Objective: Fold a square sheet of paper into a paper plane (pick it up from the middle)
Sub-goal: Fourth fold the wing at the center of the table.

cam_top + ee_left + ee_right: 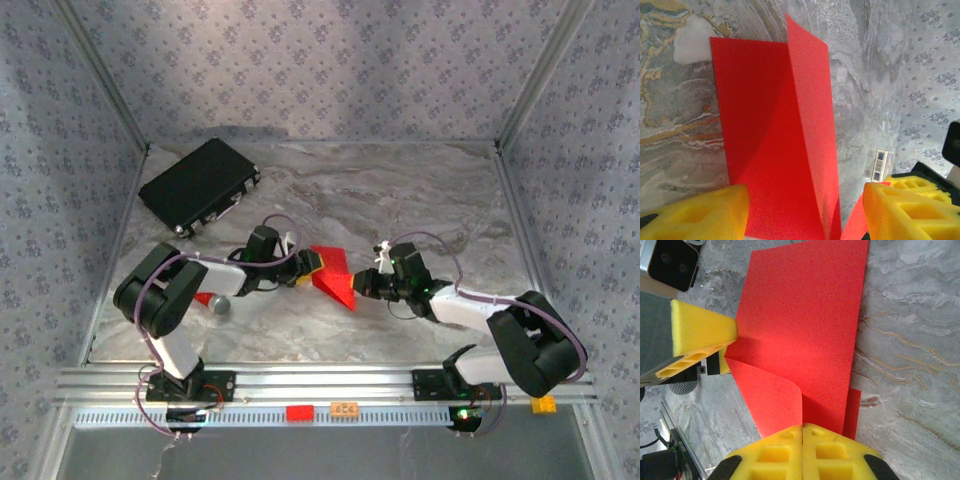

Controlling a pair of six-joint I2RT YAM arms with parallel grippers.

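Observation:
The square sheet of paper (335,272) lies mid-table as a creased red wedge between my two grippers. In the left wrist view the red paper (780,150) has one flap standing up along a crease. My left gripper (805,217) is open, its yellow fingers wide apart on either side of the paper's near end; from above the left gripper (308,268) sits at the paper's left edge. My right gripper (803,440) is shut, pinching a curled flap of the paper (805,315). From above the right gripper (362,284) is at the paper's lower right tip.
A black case (200,185) lies at the back left. A small red-and-grey round object (215,303) sits by the left arm. Small red (298,412), orange (345,408) and yellow (543,404) blocks rest on the front rail. Patterned walls enclose the marbled table (400,190).

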